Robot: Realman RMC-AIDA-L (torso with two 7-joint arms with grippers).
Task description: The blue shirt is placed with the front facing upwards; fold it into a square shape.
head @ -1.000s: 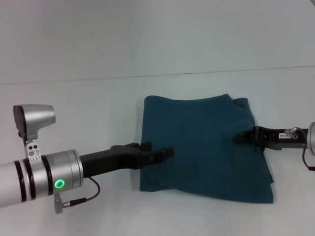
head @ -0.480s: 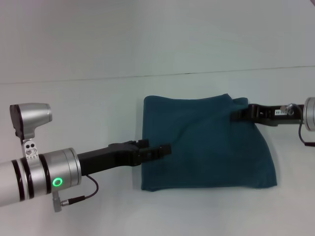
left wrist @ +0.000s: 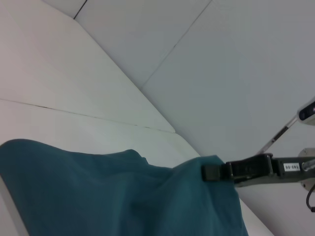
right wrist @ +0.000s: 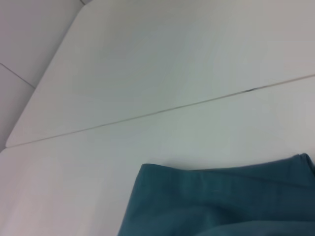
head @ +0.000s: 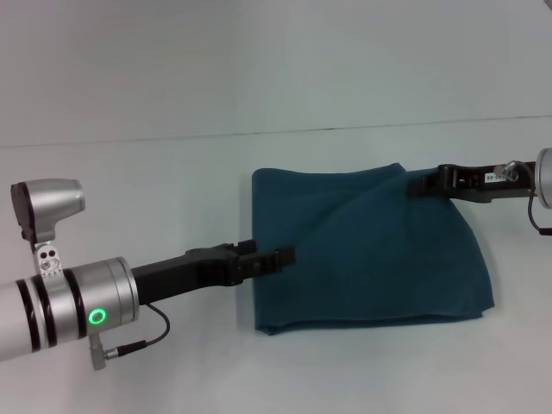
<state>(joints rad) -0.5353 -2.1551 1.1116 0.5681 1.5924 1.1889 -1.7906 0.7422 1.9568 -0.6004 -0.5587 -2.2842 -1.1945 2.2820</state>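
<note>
Head view: the shirt (head: pixel 366 250), folded to a rough rectangle, lies on the white table (head: pixel 155 190) with one corner lifted, right of centre. The left gripper (head: pixel 280 256) reaches over its 9 o'clock edge; the right gripper (head: pixel 423 184) meets its 1 o'clock corner. The left gripper is open, the right closed on the cloth.

Folded shirt (head: pixel 366 250) lies centre-right of the frame on the table (head: pixel 172 190); left gripper (head: pixel 280 257) at its left edge, right gripper (head: pixel 421 185) at its upper-right corner.
</note>
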